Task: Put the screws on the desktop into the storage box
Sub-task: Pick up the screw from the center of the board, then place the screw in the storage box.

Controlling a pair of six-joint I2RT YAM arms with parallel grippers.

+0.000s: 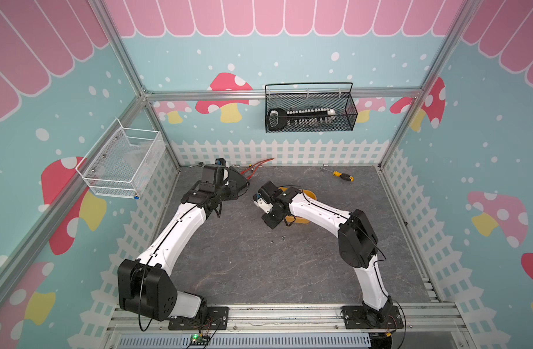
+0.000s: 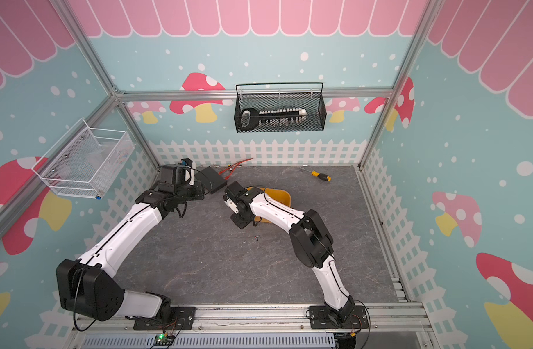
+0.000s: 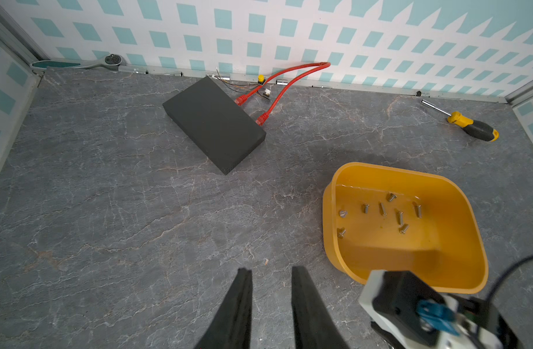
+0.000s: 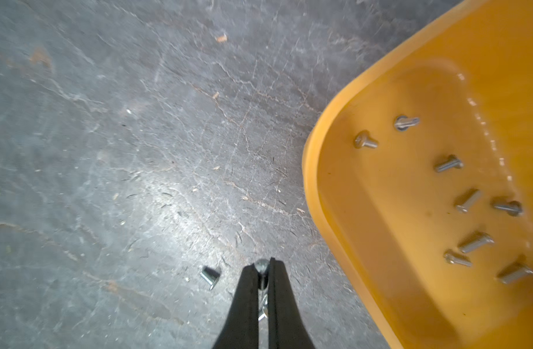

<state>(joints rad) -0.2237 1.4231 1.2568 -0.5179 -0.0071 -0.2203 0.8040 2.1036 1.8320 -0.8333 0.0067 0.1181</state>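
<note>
Silver and tiny, the pinched screw [image 4: 261, 267] shows only its head between the tips of the right gripper [image 4: 262, 262], whose jaws are clamped tight on it just above the desktop [image 4: 108, 151]; the black fingers hide its shank. A loose screw [image 4: 211, 275] lies, blurred, on the marbled grey surface just beside those tips. Eight more screws [image 4: 448, 164] lie scattered in the yellow storage box [image 4: 319, 187], which sits near the gripper and is cut off by the frame edge (in both top views the right arm covers most of it). Two pale specks [image 1: 284, 238] on the desktop near that arm's wrist are too small to make out. The left gripper [image 3: 272, 269] hangs with a moderate gap between its jaws, holding nothing. Farther back lie a black slab [image 3: 214, 124], red cables [image 3: 289, 81] and a screwdriver [image 3: 473, 128].
</note>
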